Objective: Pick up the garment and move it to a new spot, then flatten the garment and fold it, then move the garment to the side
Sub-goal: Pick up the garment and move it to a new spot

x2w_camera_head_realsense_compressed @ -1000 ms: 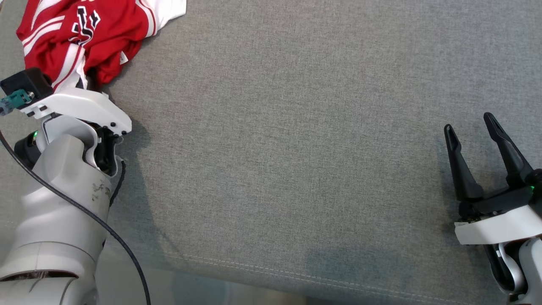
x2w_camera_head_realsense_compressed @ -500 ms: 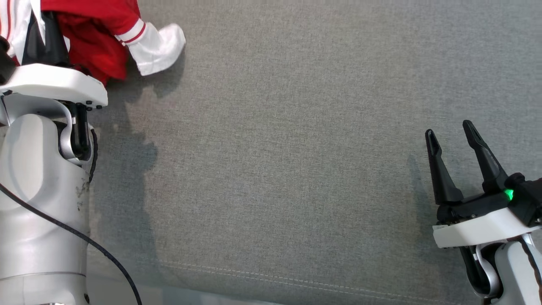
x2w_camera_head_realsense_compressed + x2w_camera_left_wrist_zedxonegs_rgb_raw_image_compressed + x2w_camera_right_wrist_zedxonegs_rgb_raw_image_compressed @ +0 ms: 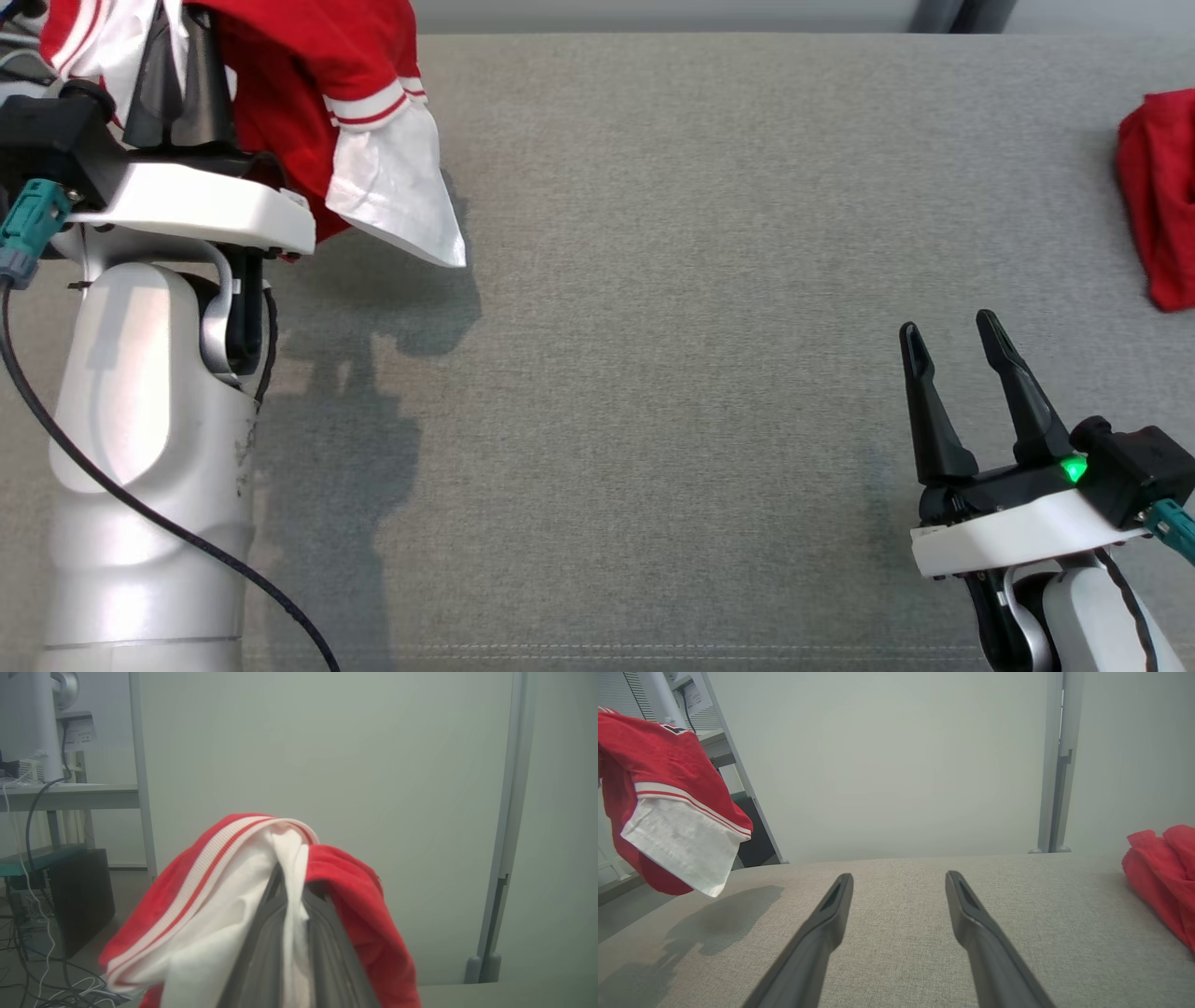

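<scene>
The garment (image 3: 317, 84), a red jersey with white sleeves and striped trim, hangs bunched at the upper left of the head view, lifted off the grey fabric surface (image 3: 653, 327). My left gripper (image 3: 182, 19) is shut on the garment, and cloth drapes over both fingers. In the left wrist view the garment (image 3: 210, 896) wraps the shut left gripper (image 3: 292, 877), with a white fold pinched between the fingers. A white sleeve dangles lowest and casts a shadow below. My right gripper (image 3: 948, 327) stands open and holds nothing at the lower right, well above the surface. The right wrist view shows the right gripper (image 3: 899, 877) and the hanging garment (image 3: 668, 793).
Another red cloth (image 3: 1162, 215) lies crumpled at the surface's far right edge, to the right of my right gripper in the right wrist view (image 3: 1162, 877). A pale wall panel stands behind the surface. A desk, cables and a dark box sit off to the left.
My left gripper has lifted the garment off the surface, so it now hangs with the white sleeve dangling. The head camera has tilted up. The right gripper stays open.
</scene>
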Controlling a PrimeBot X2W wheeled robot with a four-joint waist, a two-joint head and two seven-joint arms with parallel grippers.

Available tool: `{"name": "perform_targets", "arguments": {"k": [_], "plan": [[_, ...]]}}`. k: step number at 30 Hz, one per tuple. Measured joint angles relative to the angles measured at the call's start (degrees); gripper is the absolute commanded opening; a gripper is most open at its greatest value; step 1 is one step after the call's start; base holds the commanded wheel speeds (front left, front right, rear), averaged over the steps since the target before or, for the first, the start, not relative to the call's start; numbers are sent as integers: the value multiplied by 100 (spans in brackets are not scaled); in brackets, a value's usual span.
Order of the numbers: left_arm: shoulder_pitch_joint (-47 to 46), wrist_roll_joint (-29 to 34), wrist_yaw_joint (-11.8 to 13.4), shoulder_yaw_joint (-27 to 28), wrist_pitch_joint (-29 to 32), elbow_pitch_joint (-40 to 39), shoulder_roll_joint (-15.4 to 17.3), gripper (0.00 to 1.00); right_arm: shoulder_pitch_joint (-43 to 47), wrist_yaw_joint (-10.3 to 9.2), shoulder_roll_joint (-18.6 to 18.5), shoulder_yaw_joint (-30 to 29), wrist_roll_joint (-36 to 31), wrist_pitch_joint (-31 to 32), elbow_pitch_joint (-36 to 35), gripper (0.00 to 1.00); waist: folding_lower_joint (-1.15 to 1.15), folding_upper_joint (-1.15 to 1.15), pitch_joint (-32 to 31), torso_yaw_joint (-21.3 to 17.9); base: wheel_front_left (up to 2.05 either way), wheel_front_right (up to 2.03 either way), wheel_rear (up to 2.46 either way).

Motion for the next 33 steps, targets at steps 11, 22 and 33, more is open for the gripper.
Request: {"name": "perform_targets", "arguments": {"k": [11, 22, 33], "plan": [[237, -2, -147, -480, 0, -70, -210, 0, 258, 0, 155, -31, 41, 0, 33, 100, 0, 0, -432, -806, 0, 0, 0], [651, -326, -137, -1254, 8, 325, -368, 0, 338, 0, 181, 3, 116, 0, 34, 100, 0, 0, -443, -1315, 0, 0, 0], [1043, -872, -38, -2229, 7, 1644, -358, 0, 321, 0, 197, 241, 291, 0, 157, 100, 0, 0, -298, -1461, 0, 0, 0]]}}
